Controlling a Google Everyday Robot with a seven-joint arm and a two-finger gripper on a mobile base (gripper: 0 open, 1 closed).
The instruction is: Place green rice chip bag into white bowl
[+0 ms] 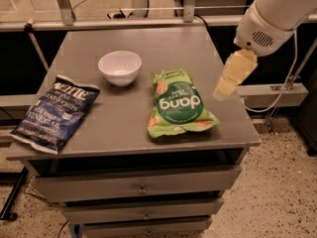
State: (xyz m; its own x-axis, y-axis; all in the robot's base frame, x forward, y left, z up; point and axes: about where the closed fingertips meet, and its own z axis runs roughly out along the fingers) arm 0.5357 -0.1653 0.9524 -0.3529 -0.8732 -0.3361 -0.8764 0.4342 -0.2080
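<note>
The green rice chip bag point(178, 103) lies flat on the grey table, right of centre, its dark green "dang" circle facing up. The white bowl point(120, 67) stands upright and empty just left of the bag's far end, with a small gap between them. My gripper point(231, 77) hangs from the white arm at the upper right, above the table's right edge. It is to the right of the bag and apart from it, holding nothing.
A dark blue Kettle chip bag point(54, 111) lies at the table's left front, overhanging the edge. The grey table point(124, 133) has drawers below. A metal rail and cables run behind it. Speckled floor lies to the right.
</note>
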